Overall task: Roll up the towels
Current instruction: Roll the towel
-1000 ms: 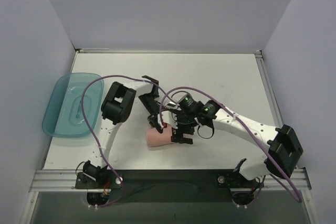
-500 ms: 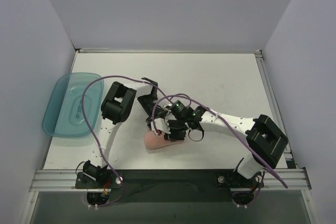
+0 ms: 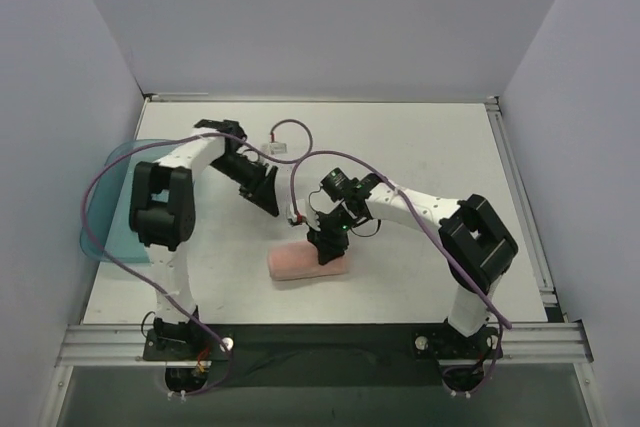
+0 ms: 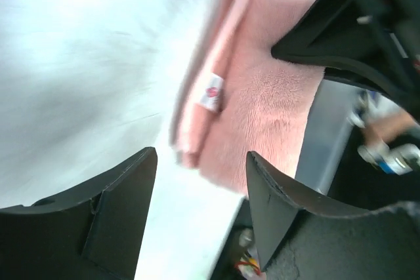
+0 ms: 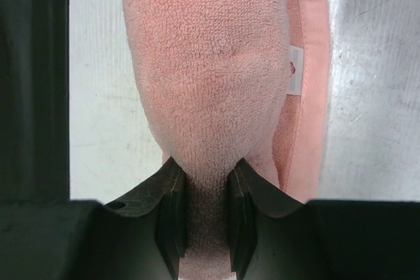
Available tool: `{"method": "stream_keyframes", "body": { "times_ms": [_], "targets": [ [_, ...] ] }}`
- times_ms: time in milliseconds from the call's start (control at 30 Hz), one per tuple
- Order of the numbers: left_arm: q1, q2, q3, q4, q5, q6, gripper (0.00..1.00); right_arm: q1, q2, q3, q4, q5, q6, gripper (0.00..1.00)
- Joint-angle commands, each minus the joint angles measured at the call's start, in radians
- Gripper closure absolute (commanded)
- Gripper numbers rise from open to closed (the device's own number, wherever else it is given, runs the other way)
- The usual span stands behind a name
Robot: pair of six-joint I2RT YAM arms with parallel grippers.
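Pinching rolled salmon-pink terry towel (image 5: 203,63) in my right gripper (image 5: 203,188), left gripper (image 4: 200,155) spread; loose hem (image 5: 312,63) risking unrolling on release.

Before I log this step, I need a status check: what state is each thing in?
Salmon-pink towel: rolled up, pinched at one end.
Right pincer: shut on the towel.
Left pincer: open, empty, off the towel.
Teal tray: upright, partly hidden by the left arm.
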Motion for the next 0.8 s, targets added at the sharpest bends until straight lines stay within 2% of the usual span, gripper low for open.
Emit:
{"method": "stream_keyframes", "body": {
  "times_ms": [0,167,267,300,400,533,667,767],
  "targets": [
    [0.099,-0.181,0.040,0.138,0.005,-0.029,0.33,-0.031,0.089,0.044,-0.193,-0.092,0.082,1.00],
    [0.147,-0.414,-0.079,0.309,-0.085,-0.121,0.33,-0.057,0.179,0.119,-0.241,-0.117,0.104,1.00],
    [0.153,-0.567,-0.214,0.441,-0.166,-0.164,0.32,-0.057,0.241,0.177,-0.290,-0.121,0.106,1.00],
    [0.153,-0.609,-0.286,0.494,-0.186,-0.166,0.30,-0.060,0.254,0.188,-0.313,-0.124,0.104,1.00],
    [0.150,-0.762,-0.375,0.562,-0.252,-0.152,0.22,-0.066,0.322,0.234,-0.359,-0.153,0.109,1.00],
    [0.130,-0.940,-0.472,0.561,-0.297,-0.072,0.15,-0.080,0.385,0.278,-0.397,-0.207,0.129,1.00],
    [0.020,-1.054,-0.547,0.516,-0.384,0.059,0.11,-0.097,0.457,0.337,-0.452,-0.258,0.136,1.00],
    [-0.130,-1.112,-0.621,0.490,-0.472,0.107,0.10,-0.109,0.503,0.370,-0.486,-0.290,0.147,1.00]
  ]
}}
